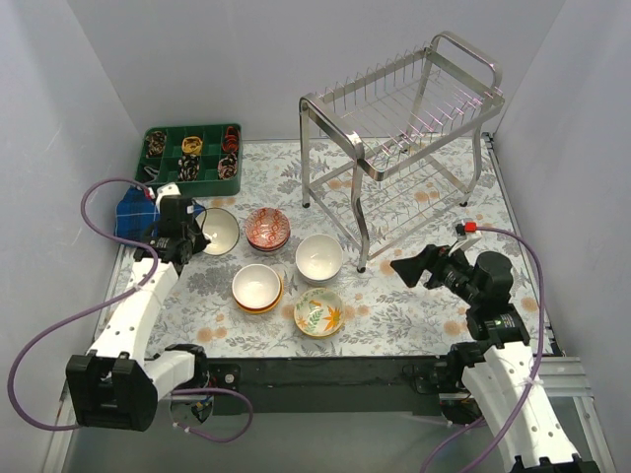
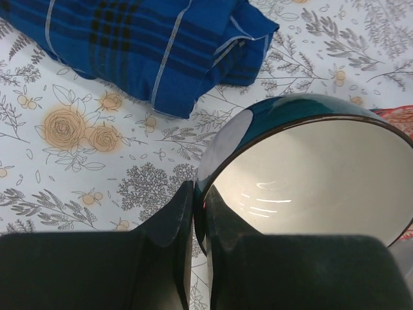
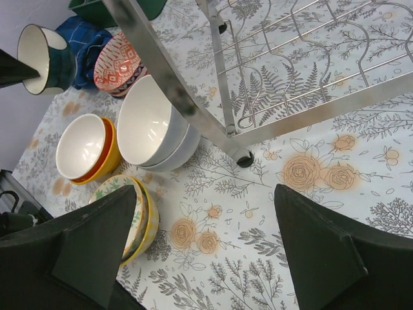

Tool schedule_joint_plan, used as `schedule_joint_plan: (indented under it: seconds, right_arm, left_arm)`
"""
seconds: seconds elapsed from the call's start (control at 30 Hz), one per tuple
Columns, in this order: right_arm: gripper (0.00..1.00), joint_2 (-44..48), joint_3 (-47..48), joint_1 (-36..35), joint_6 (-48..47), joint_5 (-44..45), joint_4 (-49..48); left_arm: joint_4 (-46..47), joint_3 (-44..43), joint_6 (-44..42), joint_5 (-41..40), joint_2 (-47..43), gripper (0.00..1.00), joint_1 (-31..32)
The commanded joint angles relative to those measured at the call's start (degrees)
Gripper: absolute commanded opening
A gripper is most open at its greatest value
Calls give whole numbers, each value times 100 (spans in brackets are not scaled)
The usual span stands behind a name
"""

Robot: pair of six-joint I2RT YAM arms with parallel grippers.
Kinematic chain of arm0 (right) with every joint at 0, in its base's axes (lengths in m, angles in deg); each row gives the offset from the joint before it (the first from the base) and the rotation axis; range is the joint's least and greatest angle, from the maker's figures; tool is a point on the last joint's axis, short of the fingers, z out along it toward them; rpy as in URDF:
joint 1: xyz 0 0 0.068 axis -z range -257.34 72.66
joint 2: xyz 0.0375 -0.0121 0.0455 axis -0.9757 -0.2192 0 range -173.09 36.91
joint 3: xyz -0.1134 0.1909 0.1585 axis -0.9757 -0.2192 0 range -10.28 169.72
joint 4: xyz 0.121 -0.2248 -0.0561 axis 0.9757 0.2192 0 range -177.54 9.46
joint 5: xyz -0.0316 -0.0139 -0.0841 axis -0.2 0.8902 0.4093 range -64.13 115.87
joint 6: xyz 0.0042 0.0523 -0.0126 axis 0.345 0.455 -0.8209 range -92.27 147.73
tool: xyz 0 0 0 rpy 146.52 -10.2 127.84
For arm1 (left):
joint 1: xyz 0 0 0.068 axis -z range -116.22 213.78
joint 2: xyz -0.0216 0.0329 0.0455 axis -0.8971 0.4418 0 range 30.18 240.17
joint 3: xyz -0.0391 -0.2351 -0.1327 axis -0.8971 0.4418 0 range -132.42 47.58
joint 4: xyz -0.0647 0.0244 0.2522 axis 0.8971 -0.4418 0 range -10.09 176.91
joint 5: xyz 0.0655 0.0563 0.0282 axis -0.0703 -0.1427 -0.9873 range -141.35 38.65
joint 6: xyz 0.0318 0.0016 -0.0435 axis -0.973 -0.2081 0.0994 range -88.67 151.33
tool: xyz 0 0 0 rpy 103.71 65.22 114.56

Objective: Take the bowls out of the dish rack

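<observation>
My left gripper (image 1: 187, 233) is shut on the rim of a teal bowl (image 1: 220, 231) with a cream inside, held tilted low over the table at the left. In the left wrist view the gripper (image 2: 199, 194) pinches the bowl's (image 2: 310, 168) dark rim. The steel dish rack (image 1: 404, 128) stands at the back right with no bowls on its shelves. A red patterned bowl (image 1: 267, 228), a white bowl (image 1: 318, 258), a white bowl in an orange one (image 1: 257, 288) and a leaf-pattern bowl (image 1: 318, 313) sit on the table. My right gripper (image 1: 419, 266) is open and empty beside the rack's front leg.
A folded blue plaid cloth (image 2: 148, 45) lies just left of the teal bowl. A green compartment tray (image 1: 192, 158) stands at the back left. In the right wrist view the rack's leg (image 3: 169, 76) crosses in front of the white bowl (image 3: 151, 123); the leaf bowl (image 3: 143, 219) is beside my left finger.
</observation>
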Motion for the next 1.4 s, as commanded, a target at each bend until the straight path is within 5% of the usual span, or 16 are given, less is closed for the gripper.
schedule_joint_plan:
  seconds: [0.0,0.4,0.73,0.97,1.2,1.37]
  right_arm:
    - [96,62,303,-266,-429,257,57]
    - [96,246,329,-539,-921,600,260]
    - [96,176,426,-540,-948,653,313]
    - [96,97,786,-539,-1062,1118,567]
    - [98,246,1383,-540,-1282,2592,997]
    - [99,615,1454,-539,-1448,3728,1147]
  left_arm:
    - [238,-47,25,378,334,0,-233]
    - [571,691,245,888,897,3,-479]
    - [581,717,228,1170,1003,24,-550]
    - [317,490,201,1083,-76,63,-541]
    - [-79,-64,-89,1214,-1261,98,-463]
    - [-377,-503,-334,1101,-2055,98,-85]
